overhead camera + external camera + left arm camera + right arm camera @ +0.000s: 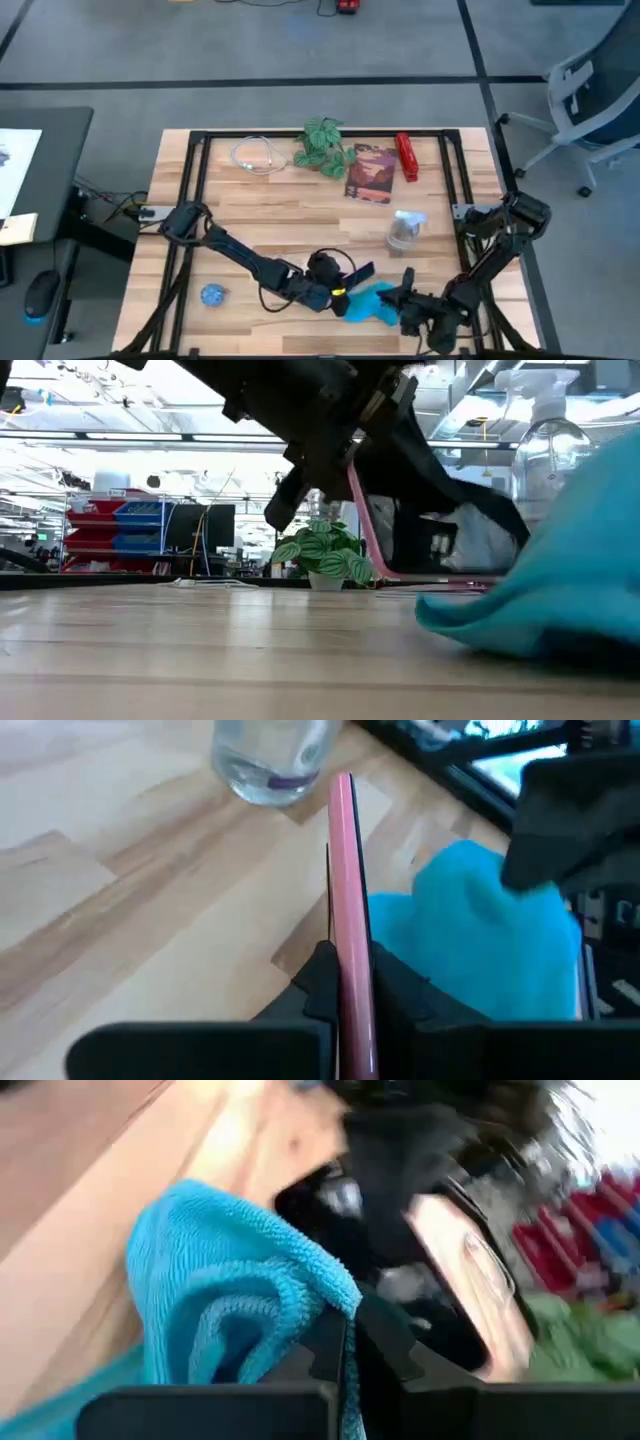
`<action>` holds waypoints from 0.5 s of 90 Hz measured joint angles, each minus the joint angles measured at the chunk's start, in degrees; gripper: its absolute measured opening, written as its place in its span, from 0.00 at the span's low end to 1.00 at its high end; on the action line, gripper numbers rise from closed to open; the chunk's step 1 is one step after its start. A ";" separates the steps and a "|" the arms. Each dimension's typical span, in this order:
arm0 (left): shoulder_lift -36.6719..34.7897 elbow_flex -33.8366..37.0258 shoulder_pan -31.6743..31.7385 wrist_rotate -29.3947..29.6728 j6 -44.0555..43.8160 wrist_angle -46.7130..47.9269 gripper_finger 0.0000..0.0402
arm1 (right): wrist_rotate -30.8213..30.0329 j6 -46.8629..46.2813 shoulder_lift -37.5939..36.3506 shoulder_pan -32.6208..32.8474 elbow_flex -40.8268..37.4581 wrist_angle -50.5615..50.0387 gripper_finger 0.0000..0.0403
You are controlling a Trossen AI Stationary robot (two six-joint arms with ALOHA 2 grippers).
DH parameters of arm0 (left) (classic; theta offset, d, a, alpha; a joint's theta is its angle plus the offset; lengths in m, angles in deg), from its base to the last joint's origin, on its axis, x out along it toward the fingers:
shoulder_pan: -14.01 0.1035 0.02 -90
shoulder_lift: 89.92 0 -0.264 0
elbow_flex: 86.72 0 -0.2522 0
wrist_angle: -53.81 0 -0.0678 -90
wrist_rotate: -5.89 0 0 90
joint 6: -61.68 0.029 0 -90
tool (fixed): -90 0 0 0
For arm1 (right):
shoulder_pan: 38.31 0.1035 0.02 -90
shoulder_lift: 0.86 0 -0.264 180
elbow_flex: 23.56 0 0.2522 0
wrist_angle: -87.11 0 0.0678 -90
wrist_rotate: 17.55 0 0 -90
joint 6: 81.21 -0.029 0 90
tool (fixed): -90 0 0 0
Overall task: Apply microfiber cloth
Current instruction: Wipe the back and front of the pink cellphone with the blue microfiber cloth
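- The microfiber cloth (368, 301) lies bunched at the near edge of the wooden counter (250, 215), a little right of the middle; in the low view it fills the right side (560, 595).
- The right end effector (408, 303) is at the right side of the cloth, and in its wrist view the two fingers are clamped on a fold of the cloth (250, 1290).
- The left end effector (335, 290) is just beside the cloth on its left. Its fingers are pressed together on a phone (347, 910) with a pink edge, which they hold on its edge, upright.
- In the high view the phone (358, 275) shows as a dark tilted bar at the upper left of the cloth; I cannot tell if it touches the cloth.
- A small blue patterned ball (212, 294) lies well apart on the near left of the counter.
- A clear spray bottle (405, 229) stands behind the cloth, toward the right.
- Farther back lies a book (371, 173) with a reddish cover, and beside it on the right a red object (406, 157).
- At the far side stand a small green plant (323, 146) and, left of it, a coiled white cable (255, 155).
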 joint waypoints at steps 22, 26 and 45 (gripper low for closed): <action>0.00 0.02 -2.23 5.54 -2.19 -2.29 0.02 | -9.60 -2.45 -9.52 0.36 3.25 -13.41 0.00; 0.00 0.02 -2.56 6.02 -2.23 -3.17 0.02 | -10.73 0.40 -10.55 -0.29 4.07 -13.50 0.00; 0.00 0.06 -3.32 9.58 -2.21 -8.07 0.02 | -11.71 7.95 -10.28 -5.50 5.58 -9.12 0.00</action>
